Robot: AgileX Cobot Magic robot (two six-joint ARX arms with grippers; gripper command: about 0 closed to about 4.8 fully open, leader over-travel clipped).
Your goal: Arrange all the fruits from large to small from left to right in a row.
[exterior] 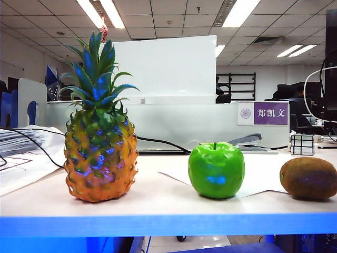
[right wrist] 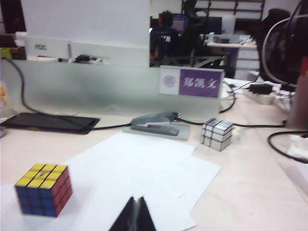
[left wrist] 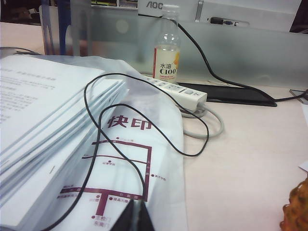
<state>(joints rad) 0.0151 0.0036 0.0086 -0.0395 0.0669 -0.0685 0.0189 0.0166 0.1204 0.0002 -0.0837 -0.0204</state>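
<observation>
Fruit stands in a row on the bench (exterior: 158,208): pineapple (exterior: 100,153) at the left, green apple (exterior: 216,170) in the middle on white paper, kiwi (exterior: 308,178) at the right, each apart from its neighbour. Left gripper (left wrist: 136,216) hangs with fingers closed on a black cable, over a bagged paper stack (left wrist: 43,125). Right gripper (right wrist: 134,215) hangs closed, empty, over paper near a Rubik's cube (right wrist: 43,189).

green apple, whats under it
The green apple sits on a white sheet of paper lying on the table. The patch directly beneath it is hidden by the fruit.
</observation>
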